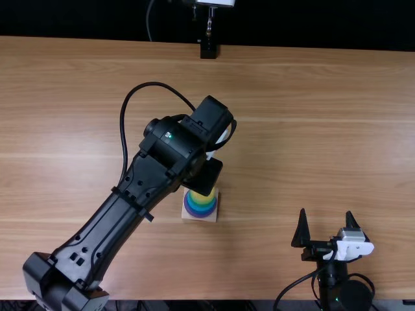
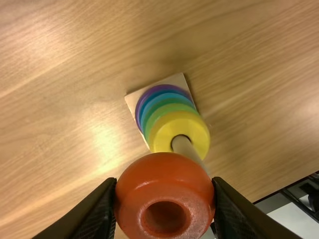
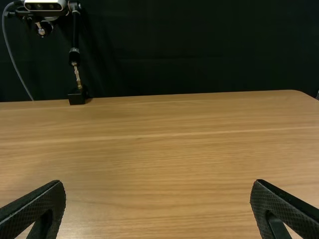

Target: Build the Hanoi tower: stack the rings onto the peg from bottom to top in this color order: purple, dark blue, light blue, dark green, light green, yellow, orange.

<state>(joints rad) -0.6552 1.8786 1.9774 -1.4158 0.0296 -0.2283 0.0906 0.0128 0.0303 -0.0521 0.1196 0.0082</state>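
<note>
Tabletop (image 1: 311, 116) brightly lit, paler toward the top view's left. Backdrop (image 3: 199, 50) near-black, strong contrast. Left wrist view: soft-edged glare patch near the square base (image 2: 132, 99); muted sheen on orange ring (image 2: 164, 174). Small green light (image 1: 168, 135) glows on left arm (image 1: 123, 201).

In my top view, the light brown wooden counter (image 1: 311, 97), its grain running mostly side to side, extends to a plain black backdrop (image 1: 311, 26). At the counter's far edge I observe a small black block (image 1: 208, 50) supporting a slim stand of black and metallic parts (image 3: 75, 57). My right wrist view shows a white-and-black device with round lenses (image 3: 46, 6) near the stand's upper part, and a thin grey cable (image 3: 14, 62) descending apart from the stand toward the counter's edge.
</note>
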